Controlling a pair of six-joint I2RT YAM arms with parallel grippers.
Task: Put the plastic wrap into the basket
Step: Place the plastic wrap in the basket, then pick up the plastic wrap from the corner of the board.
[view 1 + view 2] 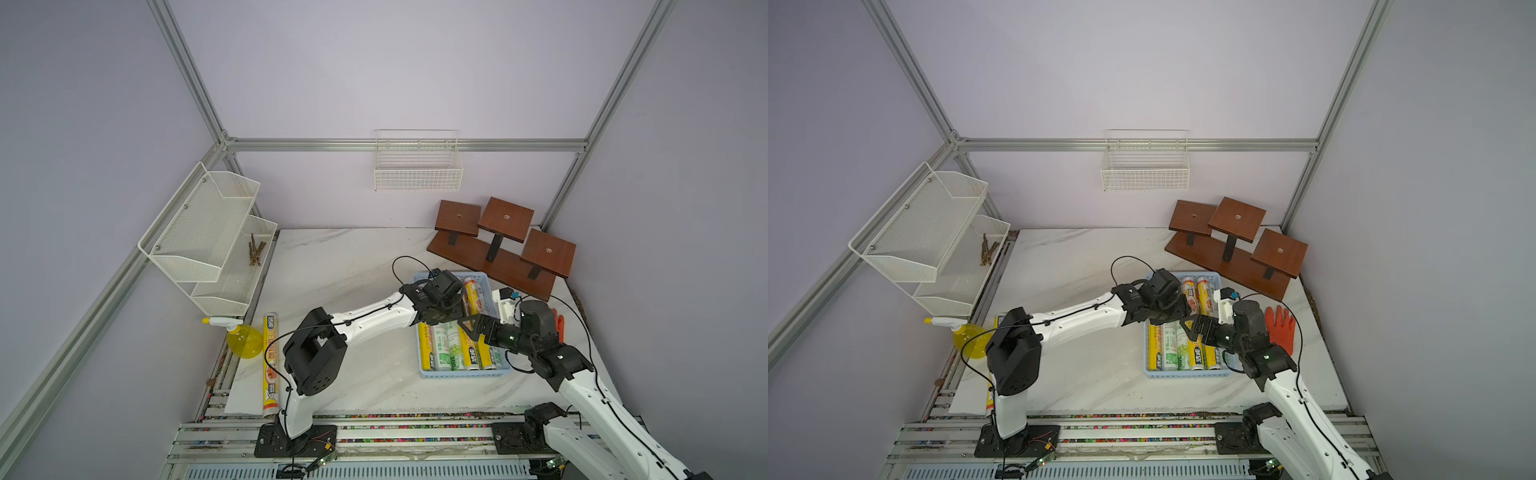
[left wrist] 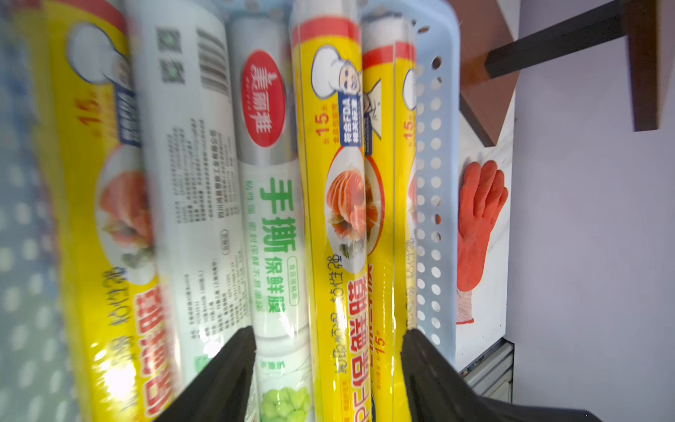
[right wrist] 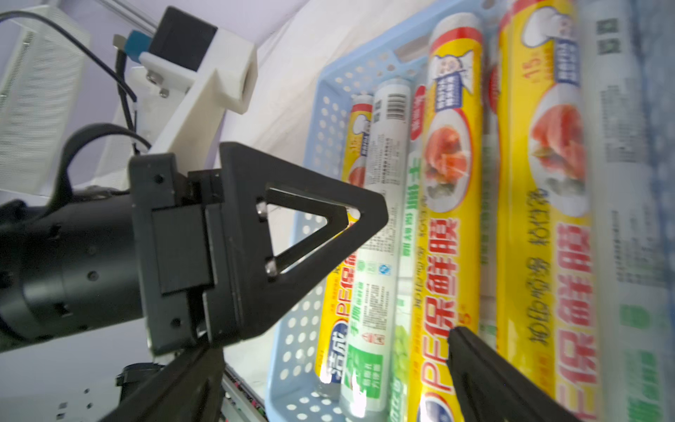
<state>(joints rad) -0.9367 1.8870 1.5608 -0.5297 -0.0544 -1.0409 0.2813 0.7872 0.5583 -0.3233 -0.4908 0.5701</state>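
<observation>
The light-blue basket point(image 1: 461, 372) point(image 1: 1183, 373) stands right of the table's middle, with several plastic wrap rolls point(image 1: 451, 349) point(image 1: 1179, 349) lying side by side in it, some yellow and some white with green print. My left gripper point(image 1: 442, 318) point(image 2: 328, 350) hangs open low over the rolls. A white roll point(image 2: 270, 219) and a yellow roll point(image 2: 339, 219) lie between its spread fingers, near the basket wall point(image 2: 434, 182). My right gripper point(image 1: 467, 328) point(image 3: 328, 365) is open beside it over the basket point(image 3: 317, 146). One more yellow roll point(image 1: 270, 361) lies on the table's left side.
A yellow spray bottle point(image 1: 244, 338) stands next to the loose roll. A white mesh shelf point(image 1: 208, 237) is at the left, a wire basket point(image 1: 417, 166) hangs on the back wall, and a wooden stand point(image 1: 503, 245) is behind the basket. An orange glove point(image 1: 1283, 328) lies right of the basket.
</observation>
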